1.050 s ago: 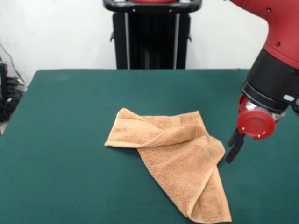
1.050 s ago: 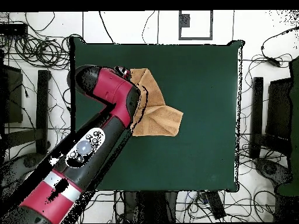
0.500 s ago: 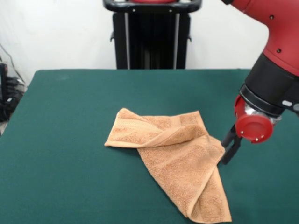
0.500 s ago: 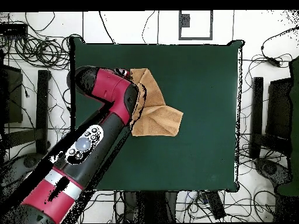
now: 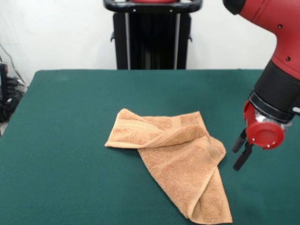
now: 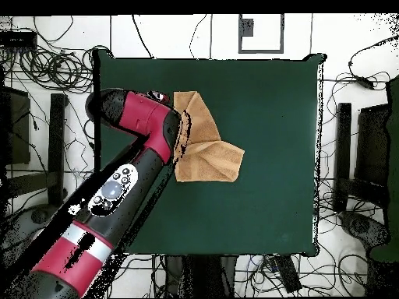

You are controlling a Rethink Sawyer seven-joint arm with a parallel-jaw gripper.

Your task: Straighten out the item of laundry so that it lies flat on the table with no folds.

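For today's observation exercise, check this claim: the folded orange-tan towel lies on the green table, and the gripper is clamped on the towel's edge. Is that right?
Not quite. The towel does lie folded on the green table, but the gripper is not clamped on it. The front view shows it open, beside the towel's edge, with bare table between them.

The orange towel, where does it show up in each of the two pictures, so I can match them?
Front view: the towel lies folded at lower centre, just left of the gripper.
Overhead view: the towel sits just above centre, beside the red arm, which hides its left edge.
Shared landmark: the green table under it.
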